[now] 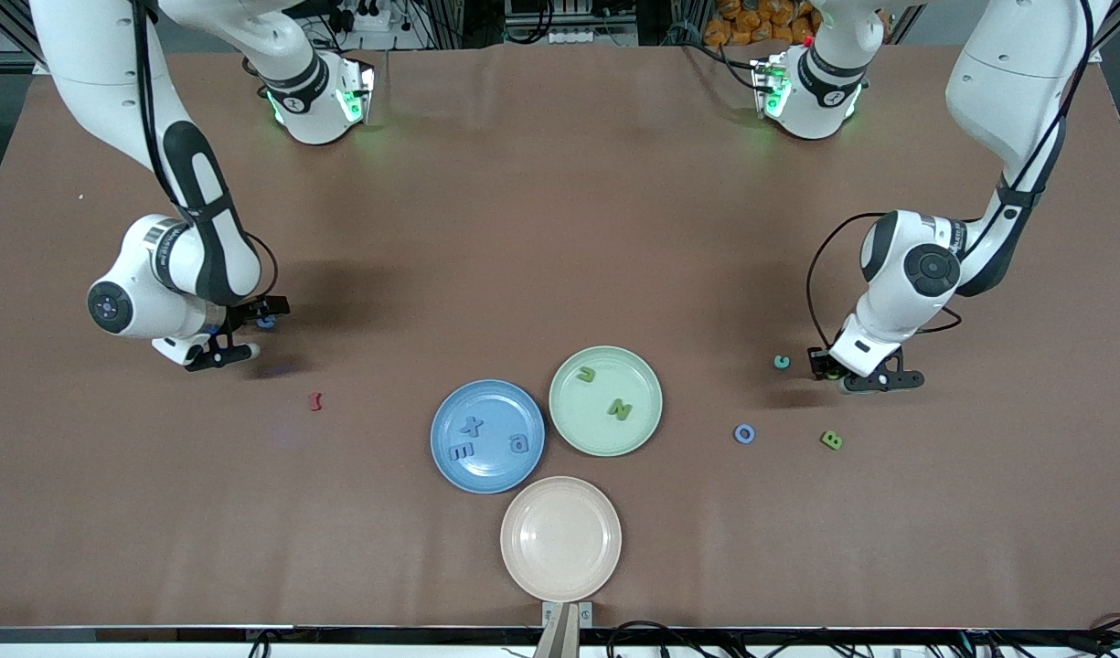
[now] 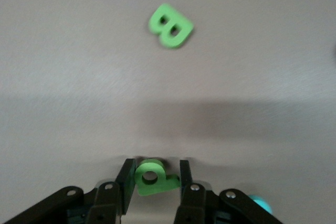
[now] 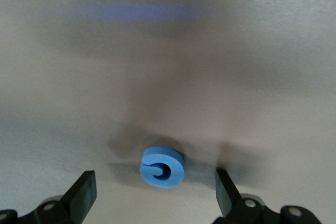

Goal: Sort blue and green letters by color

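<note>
Green P (image 2: 152, 177): clamped between the fingers (image 2: 126, 179) of my left gripper (image 1: 843, 376), low at the table toward the left arm's end.
Green B (image 1: 831, 440): flat on the table, nearer the front camera than my left gripper and close to it; it also shows in the left wrist view (image 2: 170, 25).
Blue O (image 1: 744, 433): on the bare table beside the B, between it and the plates.
Blue curled piece (image 3: 162, 167): lying between the spread fingers (image 3: 84, 195) of my right gripper (image 1: 240, 334), neither finger touching it, toward the right arm's end.
Blue plate (image 1: 450, 457): holds a blue X (image 1: 471, 425), a blue E (image 1: 462, 451) and a blue G (image 1: 518, 444).
Green plate (image 1: 646, 429): touches the blue plate and holds a green U (image 1: 586, 374) and a green N (image 1: 620, 408).
Pink plate (image 1: 560, 537): nearest the front camera, touching the blue plate.
Teal piece (image 1: 782, 362): on the table just beside my left gripper.
Dark red piece (image 1: 316, 400): alone on the table between my right gripper and the blue plate.
Table (image 1: 560, 210): covered in plain matte brown, with soft shadows under both my arms.
Room: metal framing, cables and something orange along the edge by the arm bases.
</note>
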{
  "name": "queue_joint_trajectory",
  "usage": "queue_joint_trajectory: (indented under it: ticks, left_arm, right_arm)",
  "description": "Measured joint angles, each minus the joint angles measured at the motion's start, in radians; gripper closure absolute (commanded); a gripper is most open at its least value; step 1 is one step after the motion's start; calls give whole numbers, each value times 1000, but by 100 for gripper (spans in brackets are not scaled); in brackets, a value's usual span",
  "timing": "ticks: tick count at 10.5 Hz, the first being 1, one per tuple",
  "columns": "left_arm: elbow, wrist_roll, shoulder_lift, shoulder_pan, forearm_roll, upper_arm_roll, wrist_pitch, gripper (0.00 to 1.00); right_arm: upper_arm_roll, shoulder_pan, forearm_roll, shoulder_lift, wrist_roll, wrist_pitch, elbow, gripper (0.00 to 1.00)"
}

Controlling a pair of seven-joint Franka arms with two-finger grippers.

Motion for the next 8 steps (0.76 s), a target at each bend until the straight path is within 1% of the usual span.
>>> queue_joint_trajectory:
  ticks: [1,2,4,5,6,8]
  left_arm:
    - [19,0,-2,-1,0,-21,-1,100]
    - [39,0,-8,-3,0,-46,-2,100]
    - [81,-1,-16,-5,0,-101,-5,100]
    - [102,-4,-16,-8,0,-130,-6,100]
    - [121,-6,-16,-16,0,-149,-7,100]
    - [171,-9,-3,-63,0,-159,-7,100]
  right_arm:
    - [0,6,0,1,3,0,1,3]
    - [0,7,0,2,4,0,1,19]
    - [-2,7,0,2,5,1,2,84]
    - [-4,7,0,2,5,1,4,100]
    - [-6,7,0,2,5,1,5,100]
    - [-3,8,1,1,5,-9,9,100]
